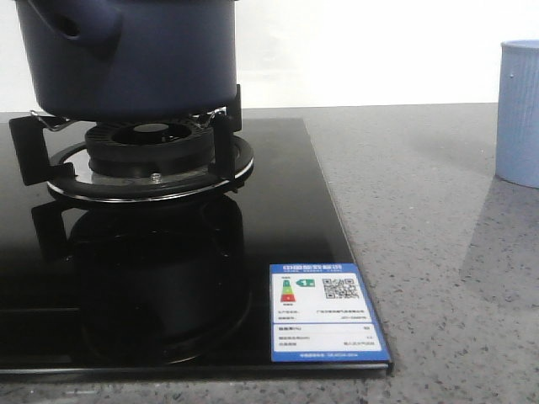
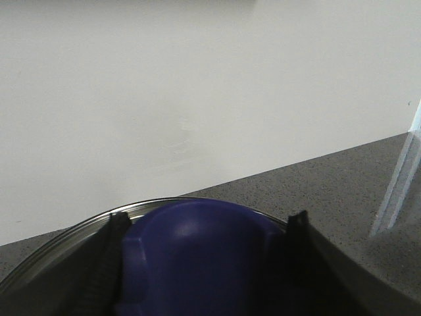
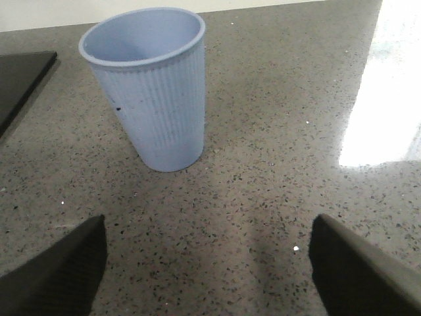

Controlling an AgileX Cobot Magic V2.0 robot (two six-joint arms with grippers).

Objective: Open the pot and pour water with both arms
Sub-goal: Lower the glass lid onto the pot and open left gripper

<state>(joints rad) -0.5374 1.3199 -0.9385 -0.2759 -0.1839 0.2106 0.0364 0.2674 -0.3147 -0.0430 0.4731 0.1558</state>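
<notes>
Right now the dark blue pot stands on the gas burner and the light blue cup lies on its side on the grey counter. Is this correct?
Not quite. The cup is not lying on its side: the right wrist view shows it standing upright on the grey counter, open mouth up. The rest holds: the front view shows the dark blue pot on the gas burner.

Pot [image 1: 126, 59] on burner [image 1: 152, 151] (cup [image 1: 518, 114] right)

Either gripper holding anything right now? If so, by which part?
Left gripper straddles the lid's blue knob; whether it is clamped cannot be told. Right gripper is open and empty, short of the cup.
</notes>
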